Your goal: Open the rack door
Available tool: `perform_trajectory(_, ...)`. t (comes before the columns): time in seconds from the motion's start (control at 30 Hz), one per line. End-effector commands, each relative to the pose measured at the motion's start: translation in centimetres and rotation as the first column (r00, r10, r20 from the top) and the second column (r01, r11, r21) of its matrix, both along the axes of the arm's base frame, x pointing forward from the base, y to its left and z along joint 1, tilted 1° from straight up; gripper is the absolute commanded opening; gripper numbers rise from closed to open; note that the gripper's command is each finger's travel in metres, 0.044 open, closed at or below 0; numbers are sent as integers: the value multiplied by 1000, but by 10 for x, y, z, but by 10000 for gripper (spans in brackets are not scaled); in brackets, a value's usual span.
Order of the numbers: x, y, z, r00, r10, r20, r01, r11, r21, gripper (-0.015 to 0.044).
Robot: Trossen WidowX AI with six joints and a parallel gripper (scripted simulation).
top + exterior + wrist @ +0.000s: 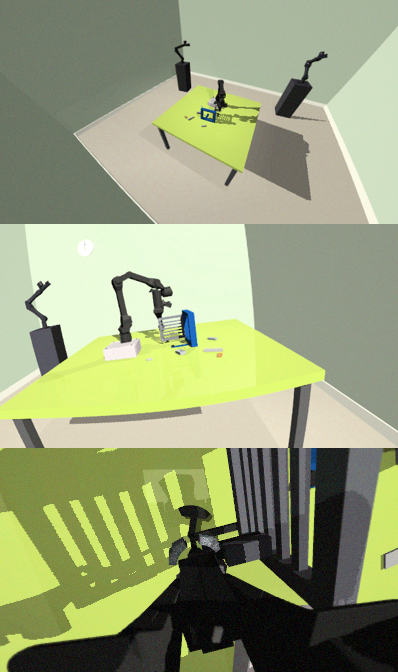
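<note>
The blue frame (201,114) (194,332) stands upright on the lime table (226,144) (229,381). The grey barred door (161,332) (352,523) stands swung far out from it toward the arm's base, roughly square to the frame; the exact angle cannot be read. My gripper (159,317) (202,582) points down at the door's free edge. Its fingers are shut on the dark upright handle, whose stem and wide rounded end (195,512) show beyond the fingertips in the wrist view. The handle's turn angle is hard to tell. A dark link joins the handle area to the door.
A pale box stands beside the arm's black base. A blue strip (180,346) lies low beside the frame. Near the frame lie a grey block (180,352), a long grey bar (213,350), an orange piece (219,355) and small grey pieces (212,338) (149,359).
</note>
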State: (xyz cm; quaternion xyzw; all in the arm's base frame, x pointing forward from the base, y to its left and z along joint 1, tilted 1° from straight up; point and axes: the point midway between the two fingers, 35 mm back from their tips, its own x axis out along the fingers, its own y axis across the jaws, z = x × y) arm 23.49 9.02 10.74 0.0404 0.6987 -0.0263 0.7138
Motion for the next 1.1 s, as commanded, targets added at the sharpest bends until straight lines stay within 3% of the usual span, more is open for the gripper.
perform_trajectory(0.0, 3, 7, 0, 998, -66, -6, 66, 998, 1, 24)
perform_trajectory(0.5, 4, 11, 0, 996, -88, -6, 88, 996, 2, 24)
perform_trajectory(0.83, 4, 11, 0, 996, -88, -6, 88, 996, 2, 286)
perform_trajectory(1.07, 5, 11, 6, 996, -88, -6, 88, 996, 2, 296)
